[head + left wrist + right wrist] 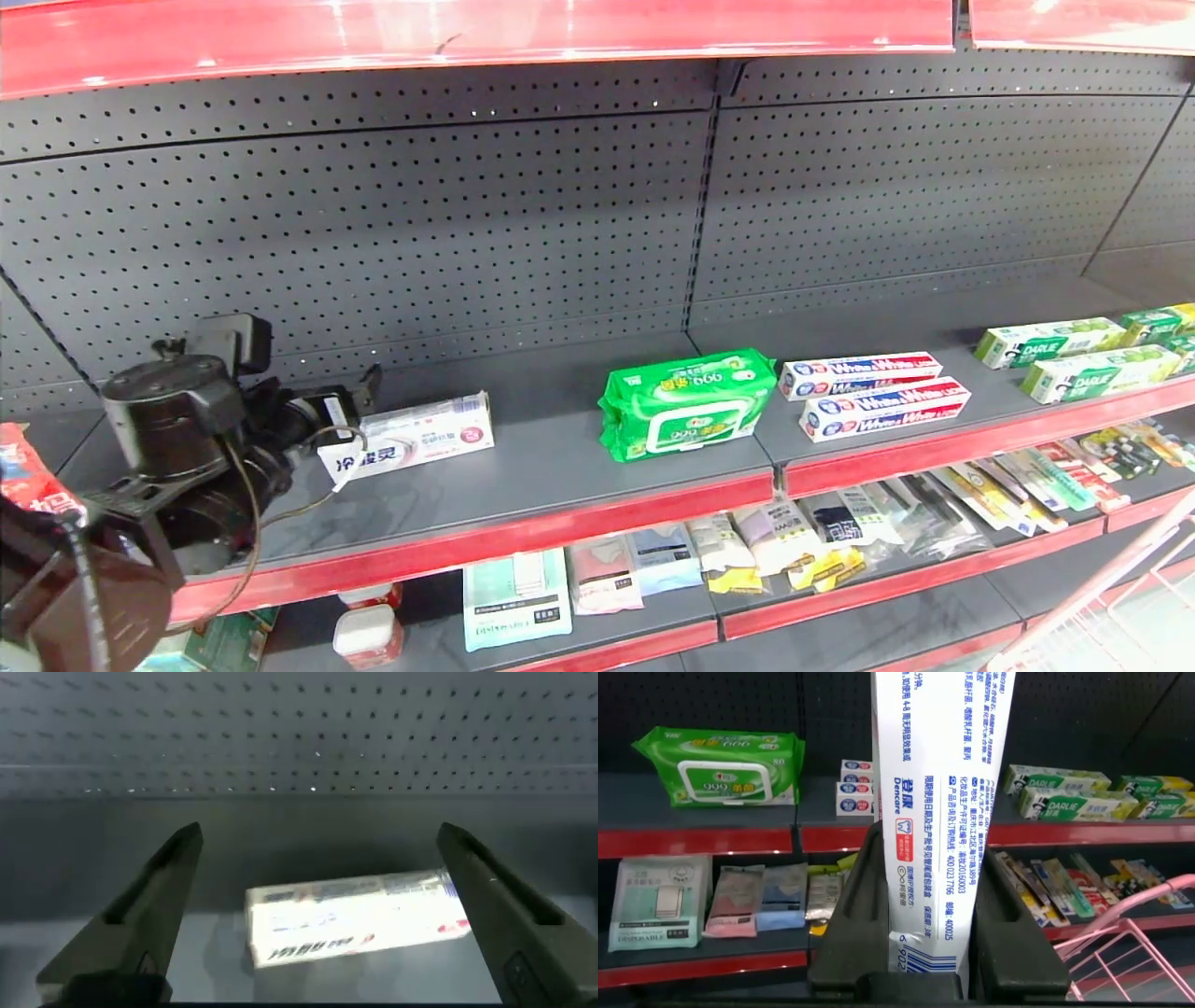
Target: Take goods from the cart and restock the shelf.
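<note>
Grey shelf (560,467) carries one white toothpaste box (411,437) lying flat just ahead of the left gripper (320,835), jaws apart, while the right gripper (929,845) clamps a second box (938,765), not yet shelved.

Black left arm (173,420), dark tapered jaws

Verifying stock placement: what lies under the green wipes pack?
The green wipes pack lies flat on the grey shelf board; small packets sit on the shelf below. Whatever its footprint covers cannot be seen.
</note>
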`<state>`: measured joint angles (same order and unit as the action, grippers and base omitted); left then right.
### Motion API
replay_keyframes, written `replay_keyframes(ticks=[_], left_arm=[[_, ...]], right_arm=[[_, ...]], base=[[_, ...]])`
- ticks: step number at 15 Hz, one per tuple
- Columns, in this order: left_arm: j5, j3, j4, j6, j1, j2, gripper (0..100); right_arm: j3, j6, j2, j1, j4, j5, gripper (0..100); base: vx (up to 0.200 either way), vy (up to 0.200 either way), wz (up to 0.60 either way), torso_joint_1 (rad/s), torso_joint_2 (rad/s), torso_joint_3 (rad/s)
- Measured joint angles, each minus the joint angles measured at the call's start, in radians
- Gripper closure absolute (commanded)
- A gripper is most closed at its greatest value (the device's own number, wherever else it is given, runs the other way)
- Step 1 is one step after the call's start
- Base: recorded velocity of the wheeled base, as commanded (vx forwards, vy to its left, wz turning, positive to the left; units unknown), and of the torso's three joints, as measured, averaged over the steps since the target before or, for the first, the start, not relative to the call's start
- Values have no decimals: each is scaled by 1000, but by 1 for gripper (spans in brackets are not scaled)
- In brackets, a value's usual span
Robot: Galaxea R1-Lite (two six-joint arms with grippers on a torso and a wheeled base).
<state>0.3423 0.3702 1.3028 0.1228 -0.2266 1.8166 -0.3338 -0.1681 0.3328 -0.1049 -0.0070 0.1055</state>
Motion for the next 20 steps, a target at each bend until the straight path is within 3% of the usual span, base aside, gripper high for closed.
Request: replay_keyframes(ticks=[3,9,15,20], left_arm=[[8,66,4,10,-31,116,0],[13,256,-211,90,-60,188,0],[29,376,-352,97,-64,239,0],[54,499,-475,130,-63,289,0]], right_arm=[[8,0,0,2,0,0,100],[10,0,-9,2,0,1,100],[33,0,-36,2,1,0,100],[52,0,-47,1,1,-1,100]], base=[[0,0,0,0,0,0],[0,0,0,0,0,0],[0,0,0,0,0,0],[0,0,0,0,0,0]])
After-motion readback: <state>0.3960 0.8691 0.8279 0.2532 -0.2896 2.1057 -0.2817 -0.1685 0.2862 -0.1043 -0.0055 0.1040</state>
